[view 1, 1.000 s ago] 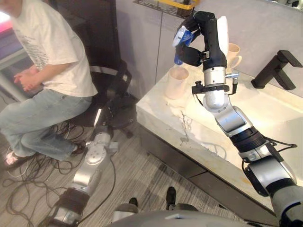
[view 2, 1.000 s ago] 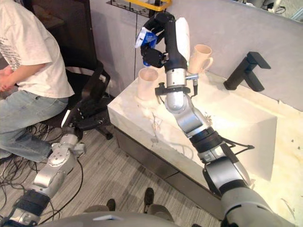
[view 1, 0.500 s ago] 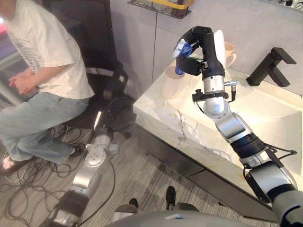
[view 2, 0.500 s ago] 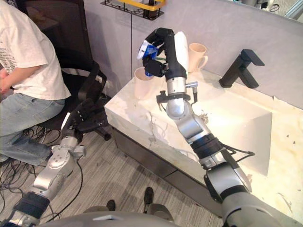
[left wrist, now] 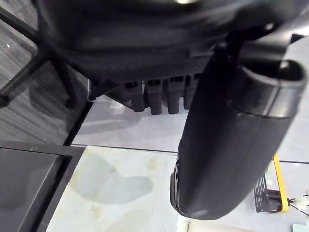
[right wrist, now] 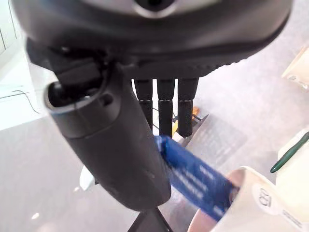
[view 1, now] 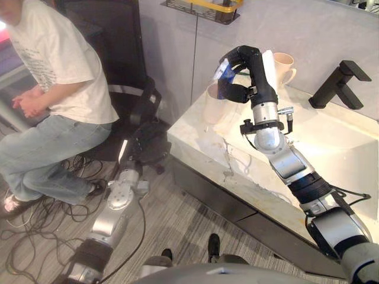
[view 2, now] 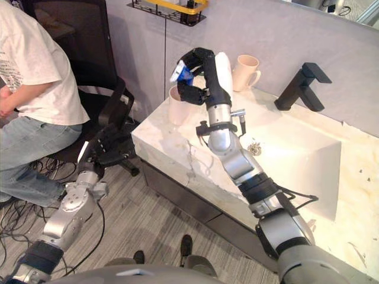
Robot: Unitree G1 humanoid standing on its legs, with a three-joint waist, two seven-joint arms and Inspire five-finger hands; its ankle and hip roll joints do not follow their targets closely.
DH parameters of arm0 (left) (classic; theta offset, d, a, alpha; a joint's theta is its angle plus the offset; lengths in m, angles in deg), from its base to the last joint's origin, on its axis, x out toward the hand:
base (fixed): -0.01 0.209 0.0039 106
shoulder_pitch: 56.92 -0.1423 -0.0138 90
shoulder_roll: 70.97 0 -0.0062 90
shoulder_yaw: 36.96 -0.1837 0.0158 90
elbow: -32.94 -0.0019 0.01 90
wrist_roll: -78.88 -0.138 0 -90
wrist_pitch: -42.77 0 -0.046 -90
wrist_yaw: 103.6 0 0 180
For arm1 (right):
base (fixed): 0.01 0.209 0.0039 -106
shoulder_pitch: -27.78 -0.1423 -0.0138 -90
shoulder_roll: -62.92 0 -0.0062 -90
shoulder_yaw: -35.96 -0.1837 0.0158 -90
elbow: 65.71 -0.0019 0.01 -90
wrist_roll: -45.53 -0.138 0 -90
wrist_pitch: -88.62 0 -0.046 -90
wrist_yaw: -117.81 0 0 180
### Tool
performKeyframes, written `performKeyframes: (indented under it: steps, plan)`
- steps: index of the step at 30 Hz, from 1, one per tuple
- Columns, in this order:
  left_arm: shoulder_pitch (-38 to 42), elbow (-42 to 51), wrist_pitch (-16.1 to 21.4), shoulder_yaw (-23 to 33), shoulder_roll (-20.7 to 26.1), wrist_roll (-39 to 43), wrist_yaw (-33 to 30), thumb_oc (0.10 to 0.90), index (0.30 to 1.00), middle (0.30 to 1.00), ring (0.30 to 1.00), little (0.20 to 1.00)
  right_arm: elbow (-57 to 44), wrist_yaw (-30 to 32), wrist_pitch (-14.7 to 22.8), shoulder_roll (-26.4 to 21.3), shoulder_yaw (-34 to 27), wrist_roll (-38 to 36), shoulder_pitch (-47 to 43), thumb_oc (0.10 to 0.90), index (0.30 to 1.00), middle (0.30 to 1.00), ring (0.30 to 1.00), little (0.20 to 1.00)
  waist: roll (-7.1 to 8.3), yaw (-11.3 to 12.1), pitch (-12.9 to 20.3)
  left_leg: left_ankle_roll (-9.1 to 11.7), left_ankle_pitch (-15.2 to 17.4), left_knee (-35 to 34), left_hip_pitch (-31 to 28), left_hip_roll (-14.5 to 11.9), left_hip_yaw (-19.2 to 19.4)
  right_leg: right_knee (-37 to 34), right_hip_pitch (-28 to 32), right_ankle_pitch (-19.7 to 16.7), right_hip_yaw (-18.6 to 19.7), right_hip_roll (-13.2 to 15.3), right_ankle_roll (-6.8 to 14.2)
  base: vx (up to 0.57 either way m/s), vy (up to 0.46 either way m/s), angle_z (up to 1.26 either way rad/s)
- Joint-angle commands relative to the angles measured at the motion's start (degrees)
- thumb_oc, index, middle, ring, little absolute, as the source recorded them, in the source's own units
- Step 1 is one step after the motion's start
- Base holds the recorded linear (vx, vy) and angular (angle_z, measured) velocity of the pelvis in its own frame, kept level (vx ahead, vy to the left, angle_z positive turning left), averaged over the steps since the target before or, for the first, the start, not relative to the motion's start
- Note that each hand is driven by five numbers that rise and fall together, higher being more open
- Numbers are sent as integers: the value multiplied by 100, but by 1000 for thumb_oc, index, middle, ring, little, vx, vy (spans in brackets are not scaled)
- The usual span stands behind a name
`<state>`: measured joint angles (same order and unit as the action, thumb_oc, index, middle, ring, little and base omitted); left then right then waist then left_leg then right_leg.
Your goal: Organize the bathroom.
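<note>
My right hand is raised over the far left corner of the marble counter, shut on a blue toothpaste tube. The tube slants down, its lower end at the mouth of a beige cup. In the right wrist view the tube is pinched between thumb and fingers and reaches the cup's rim. My left hand hangs low beside the office chair, fingers relaxed and holding nothing.
A beige mug stands by the wall behind my right arm. A black faucet rises over the sink basin. A wire shelf hangs on the wall. A person sits at the left by a black chair.
My right hand has come down with the tube, bringing its lower end to the cup's mouth. The camera shifted a little. The left hand stays put.
</note>
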<state>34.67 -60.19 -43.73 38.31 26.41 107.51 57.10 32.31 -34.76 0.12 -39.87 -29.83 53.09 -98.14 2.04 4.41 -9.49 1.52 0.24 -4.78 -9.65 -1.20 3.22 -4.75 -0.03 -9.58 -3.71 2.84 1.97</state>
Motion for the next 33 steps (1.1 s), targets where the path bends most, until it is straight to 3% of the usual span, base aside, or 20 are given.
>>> performKeyframes:
  steps: [1, 10, 16, 23, 29, 33]
  plan:
    - [31, 342, 543, 14, 108, -378, 39, 800, 900, 900, 900, 900, -437, 239, 239, 105, -403, -149, -552, 800, 900, 900, 900, 900, 90, -36, 803, -224, -82, -22, 393, 101, -307, -25, 527, 472, 12, 144, 35, 0, 0, 0]
    - [35, 324, 524, 45, 64, -439, -28, 800, 900, 900, 900, 900, -206, 105, -690, 153, -470, -567, -530, 800, 900, 900, 900, 900, 109, -95, 801, -235, -66, -22, 379, 85, -232, -25, 512, 450, 73, 149, 37, -8, 4, -2]
    - [102, 292, 469, 37, 17, -479, -128, 800, 900, 900, 900, 900, -203, -1, -996, 177, -532, -971, -563, 800, 900, 900, 900, 900, 116, -152, 808, -241, -53, -22, 368, 80, -183, -25, 502, 440, 130, 146, 38, -10, 19, -7]
    - [117, 235, 504, 95, -57, -507, -158, 800, 900, 900, 900, 900, -642, 35, -880, 215, -772, -1726, -481, 800, 900, 900, 900, 900, 138, -248, 793, -259, -34, -22, 347, 88, -112, -25, 484, 411, 224, 146, 48, -17, 34, -9]
    - [146, 247, 514, 74, -134, -552, -263, 800, 900, 900, 900, 900, -1106, 342, -730, 151, -1067, -1727, -374, 800, 900, 900, 900, 900, 152, -350, 790, -277, 11, -22, 317, 93, -18, -25, 467, 394, 320, 148, 67, -17, 41, -5]
    - [148, 160, 557, 55, -153, -509, -318, 800, 900, 900, 900, 900, -1298, 656, -392, -52, -1413, -1759, -232, 800, 900, 900, 900, 900, 156, -444, 804, -288, 47, -22, 285, 98, 53, -25, 455, 375, 402, 137, 89, -5, 43, -10]
